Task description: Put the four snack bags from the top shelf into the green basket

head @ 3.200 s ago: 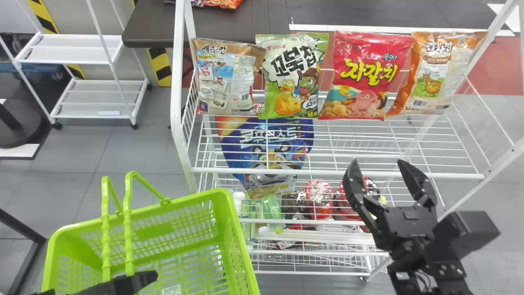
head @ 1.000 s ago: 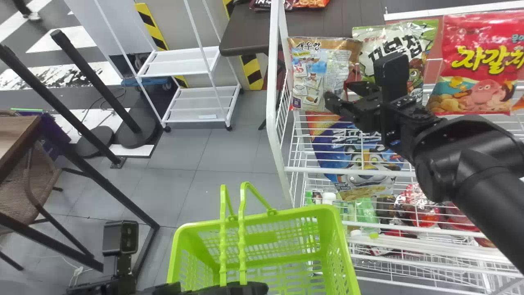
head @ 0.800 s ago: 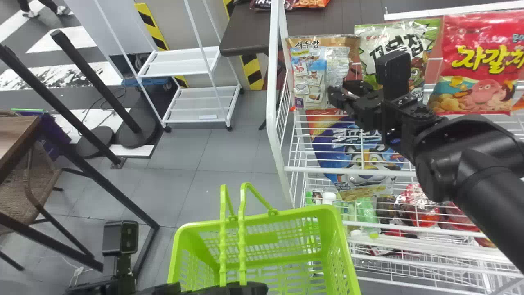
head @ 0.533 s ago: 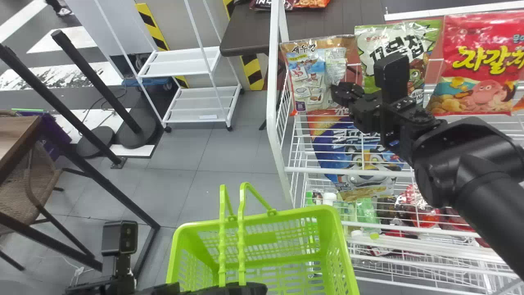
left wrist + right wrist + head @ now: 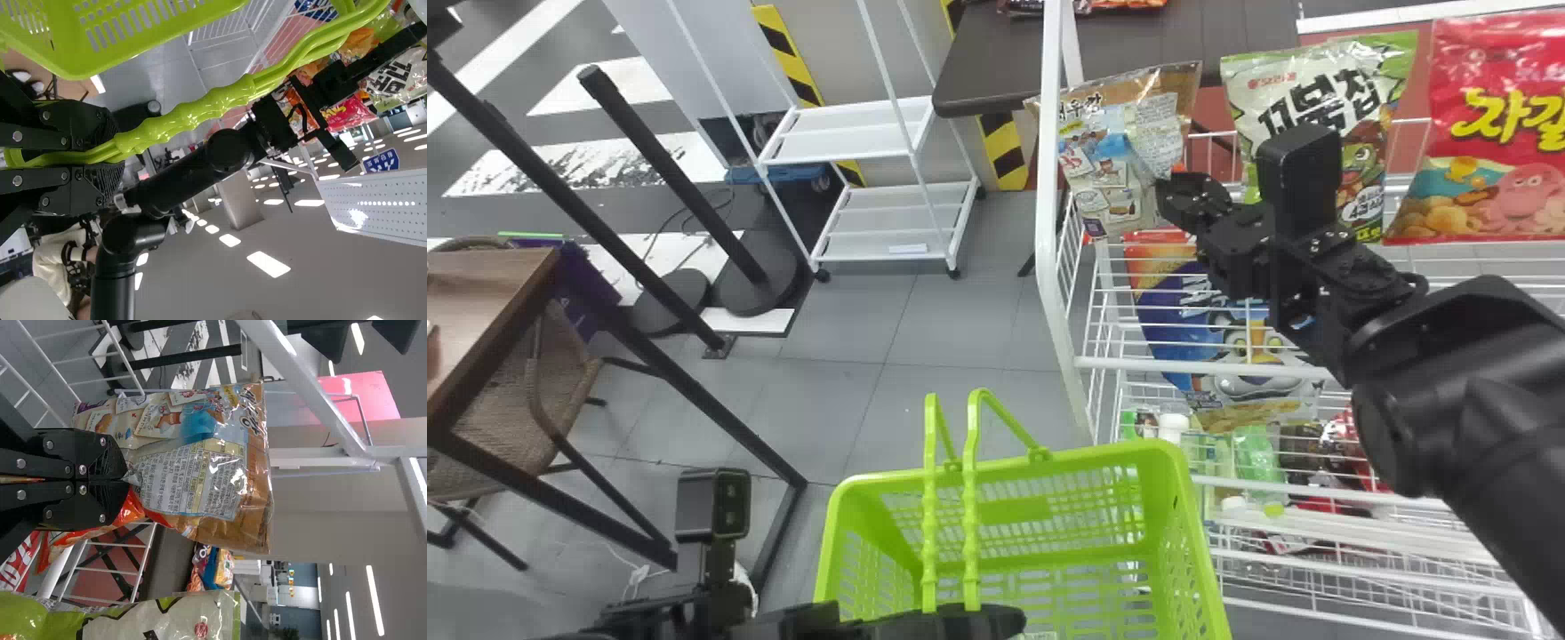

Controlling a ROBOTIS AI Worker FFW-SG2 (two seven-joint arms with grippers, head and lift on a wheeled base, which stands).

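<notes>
Pinching the brown bag (image 5: pixel 200 467) low on its near edge, right gripper (image 5: pixel 125 480): fingers brought together on crumpled film. Bag lies above the fingertips and to their left, at the shelf's end by the white post (image 5: pixel 1052 178). Long axis roughly upright, top leaning a little; most of its body rises beyond the grip. Whether its foot touches wire, can't tell.

Relation that matters: basket (image 5: pixel 1103 452) sits below the right gripper and off to its left, so the coming move is probably out past the post, then down. Post is close beside the bag; a corner could snag. Grip is small, so the bag may swing or tip.

Left gripper (image 5: pixel 110 155), nearer the basket, closed round its handles (image 5: pixel 972 498). Right is nearer the bags. Green bag (image 5: pixel 1316 116) just right of the right gripper, red bag (image 5: pixel 1485 151) beyond it, both upright.
</notes>
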